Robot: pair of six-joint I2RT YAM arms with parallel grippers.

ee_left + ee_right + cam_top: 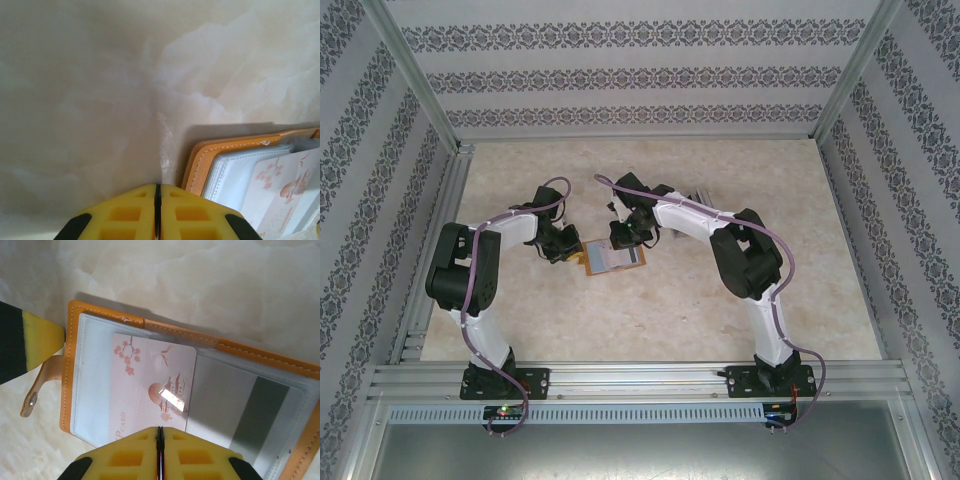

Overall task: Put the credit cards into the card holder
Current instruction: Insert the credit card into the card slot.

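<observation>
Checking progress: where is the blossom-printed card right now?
The blossom-printed card lies on the open card holder's left clear page in the right wrist view, just ahead of the right gripper, mid-table.

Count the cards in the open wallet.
2. A blossom-print card lies on the wallet's strap-side page; a grey card with a dark stripe sits in the other page's sleeve. More may be hidden underneath.

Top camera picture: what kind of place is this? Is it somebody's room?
Probably a robot test booth, not a home: a left arm and a right arm are bolted to a metal rail, beside a marble-look table boxed in by patterned walls.
</observation>
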